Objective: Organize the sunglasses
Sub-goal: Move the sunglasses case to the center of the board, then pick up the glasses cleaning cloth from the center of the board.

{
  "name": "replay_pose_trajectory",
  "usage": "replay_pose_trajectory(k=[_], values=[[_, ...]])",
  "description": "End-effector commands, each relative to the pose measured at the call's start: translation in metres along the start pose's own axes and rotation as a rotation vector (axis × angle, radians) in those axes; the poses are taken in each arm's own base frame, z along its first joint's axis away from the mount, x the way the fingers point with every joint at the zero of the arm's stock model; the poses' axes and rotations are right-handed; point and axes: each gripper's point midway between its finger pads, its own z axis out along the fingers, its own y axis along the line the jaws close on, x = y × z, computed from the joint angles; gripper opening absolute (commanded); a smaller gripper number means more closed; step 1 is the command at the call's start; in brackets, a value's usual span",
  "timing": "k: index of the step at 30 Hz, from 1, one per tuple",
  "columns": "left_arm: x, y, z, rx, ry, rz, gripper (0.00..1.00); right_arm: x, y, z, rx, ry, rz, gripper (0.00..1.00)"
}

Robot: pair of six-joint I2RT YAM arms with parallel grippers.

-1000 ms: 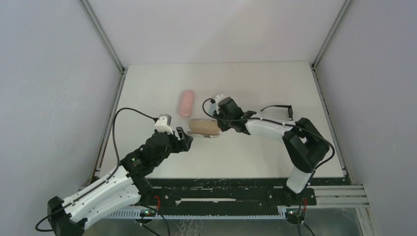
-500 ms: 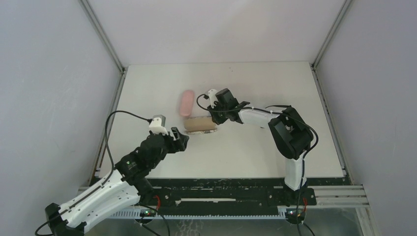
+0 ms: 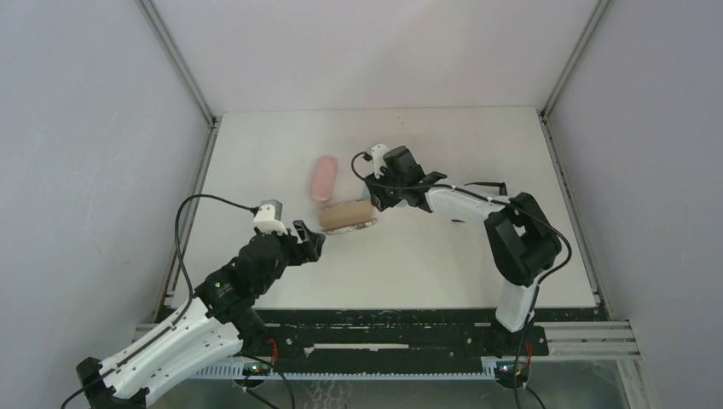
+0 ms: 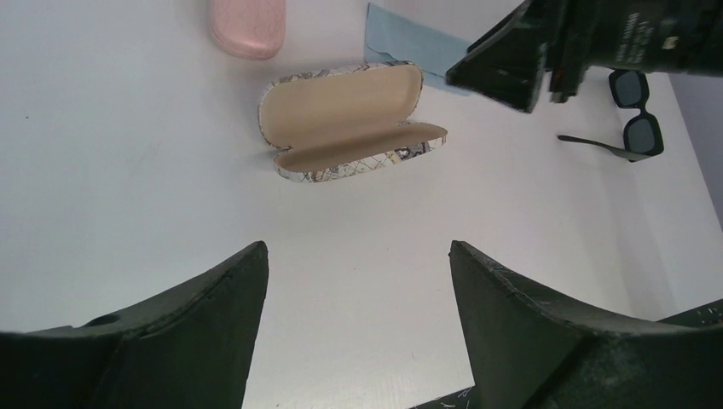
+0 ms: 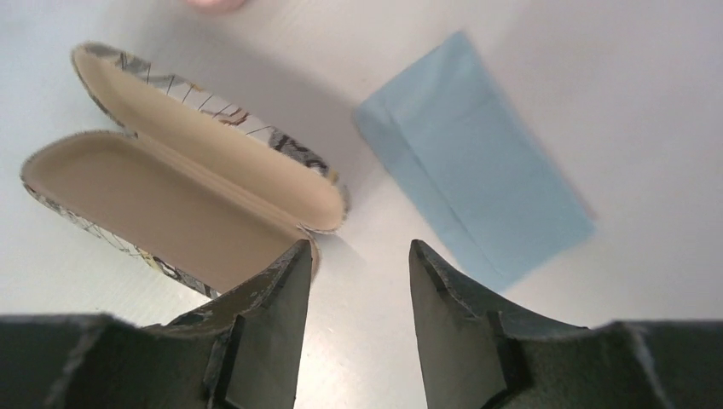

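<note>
The sunglasses point(image 4: 635, 115), black-framed with dark lenses, lie unfolded on the white table to the right, behind my right arm; in the top view only a thin part of the sunglasses point(image 3: 488, 184) shows. The patterned case point(image 5: 179, 196) lies open with its tan lining up and nothing in it, mid-table point(image 3: 347, 215). My right gripper point(image 5: 358, 247) hovers open just off the case's end, its left fingertip by the rim and nothing between its fingers point(image 3: 378, 196). My left gripper point(image 4: 356, 247) stands wide open and bare, short of the case on its near left point(image 3: 310, 234).
A shut pink case point(image 3: 324, 177) lies just beyond the patterned one. A light-blue cloth point(image 5: 473, 158) lies flat beside the open case, under my right gripper. Metal rails border the table point(image 3: 409, 256) left and right.
My right gripper has opened and drawn back off the patterned case, which now lies open and slightly further left. My left arm has pulled back a little toward its base.
</note>
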Motion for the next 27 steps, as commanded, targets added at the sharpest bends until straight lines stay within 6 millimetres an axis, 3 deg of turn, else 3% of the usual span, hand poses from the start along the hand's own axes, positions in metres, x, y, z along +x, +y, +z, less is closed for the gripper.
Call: replay_pose_trajectory(k=[1,5,9,14,27], values=[[-0.020,-0.004,-0.004,0.001,-0.058,-0.009,0.82,-0.038,-0.035,-0.047,0.199,-0.136,0.142,0.46],[-0.019,-0.005,-0.003,0.004,-0.056,-0.008,0.83,-0.013,-0.069,-0.055,0.393,-0.071,0.273,0.45],[-0.017,-0.007,0.000,0.008,-0.042,0.002,0.84,0.010,-0.088,-0.051,0.494,0.016,0.354,0.43],[-0.015,-0.008,0.002,0.010,-0.035,0.005,0.84,0.025,-0.097,-0.032,0.486,0.086,0.445,0.41],[-0.013,-0.008,0.003,0.011,-0.025,0.012,0.84,0.021,-0.098,-0.001,0.424,0.141,0.480,0.38]])
